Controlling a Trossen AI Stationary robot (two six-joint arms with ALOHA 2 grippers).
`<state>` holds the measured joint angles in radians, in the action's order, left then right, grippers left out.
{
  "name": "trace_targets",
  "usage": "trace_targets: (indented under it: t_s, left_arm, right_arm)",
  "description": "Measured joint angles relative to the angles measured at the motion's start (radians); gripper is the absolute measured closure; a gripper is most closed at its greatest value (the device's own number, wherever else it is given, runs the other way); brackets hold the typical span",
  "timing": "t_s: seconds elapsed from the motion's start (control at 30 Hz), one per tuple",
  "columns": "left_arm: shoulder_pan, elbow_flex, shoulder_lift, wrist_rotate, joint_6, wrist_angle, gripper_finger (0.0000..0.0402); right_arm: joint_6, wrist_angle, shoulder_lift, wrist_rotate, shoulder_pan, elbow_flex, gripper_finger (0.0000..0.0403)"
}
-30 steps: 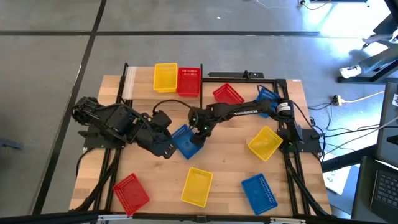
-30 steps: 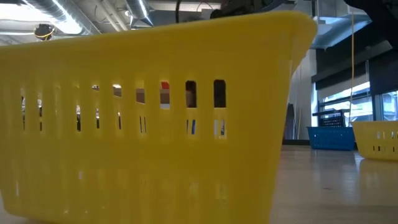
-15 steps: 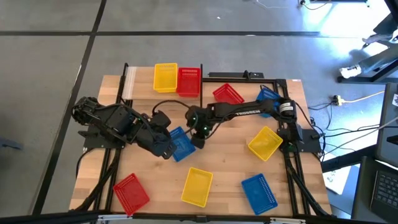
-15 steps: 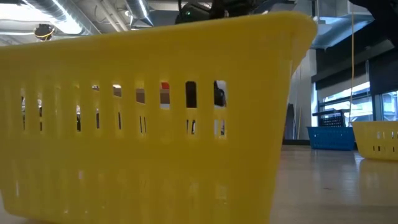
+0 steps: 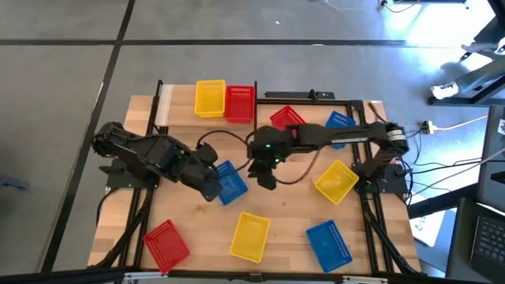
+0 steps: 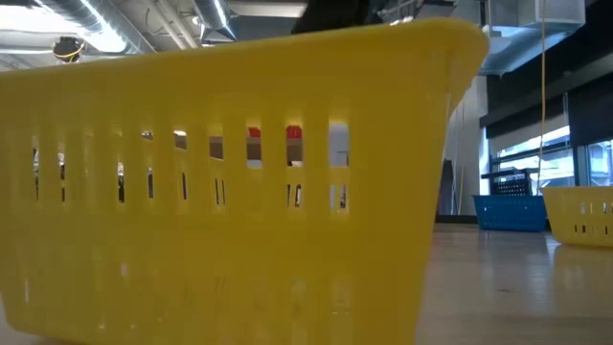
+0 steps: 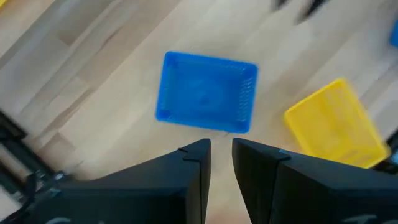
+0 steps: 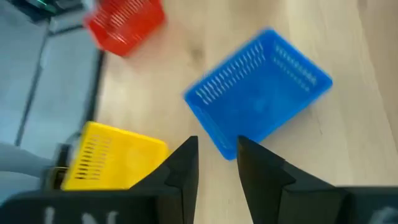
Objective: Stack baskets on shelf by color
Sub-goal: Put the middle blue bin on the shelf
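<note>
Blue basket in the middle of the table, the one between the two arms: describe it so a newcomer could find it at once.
Start at the wooden table seen from above and go to its centre, where both arms reach in. The blue basket lies flat there, open side up, between the left end effector and the right end effector. The two other blue baskets lie on the right side of the table.

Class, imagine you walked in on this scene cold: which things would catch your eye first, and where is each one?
First, the bright baskets scattered over the wooden table, red, yellow and blue. Next, the two dark arms meeting mid-table over one blue basket: the left gripper at its left edge, the right gripper just right of it. Last, a yellow basket and red basket side by side at the far edge.
</note>
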<state>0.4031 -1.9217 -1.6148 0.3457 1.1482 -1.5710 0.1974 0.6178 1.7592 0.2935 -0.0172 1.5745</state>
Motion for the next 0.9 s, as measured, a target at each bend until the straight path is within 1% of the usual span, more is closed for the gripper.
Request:
trace_targets:
  t_s: [0.13,0.23,0.33,0.4,0.5,0.63,0.77,0.9]
  left_arm:
    - [-0.041,0.100,0.013,-0.024,-0.008,0.000,0.0343]
    - [-0.080,0.163,0.012,-0.033,-0.033,0.001,0.0343]
    - [-0.121,0.228,0.014,-0.102,-0.076,0.002,0.0343]
    - [-0.155,0.284,0.012,-0.138,-0.124,0.050,0.0343]
    - [-0.204,0.369,0.011,-0.160,-0.186,0.168,0.0343]
    - [-0.253,0.450,0.013,-0.161,-0.260,0.252,0.0343]
    - [-0.303,0.538,0.012,-0.165,-0.319,0.388,0.0343]
    - [-0.347,0.605,0.012,-0.204,-0.363,0.459,0.0343]
  right_arm:
    - [-0.027,0.003,-0.094,-0.016,-0.017,0.000,0.0299]
    - [-0.089,0.005,-0.159,-0.020,-0.027,0.000,0.0299]
    - [-0.152,0.008,-0.222,-0.023,-0.042,0.000,0.0299]
    - [-0.191,0.007,-0.260,-0.011,-0.054,0.000,0.0299]
    - [-0.232,0.010,-0.307,-0.008,-0.072,0.000,0.0299]
    - [-0.238,0.016,-0.352,-0.011,-0.094,0.000,0.0299]
    - [-0.240,0.016,-0.379,-0.011,-0.112,0.000,0.0299]
    - [-0.238,0.017,-0.391,-0.012,-0.123,0.000,0.0299]
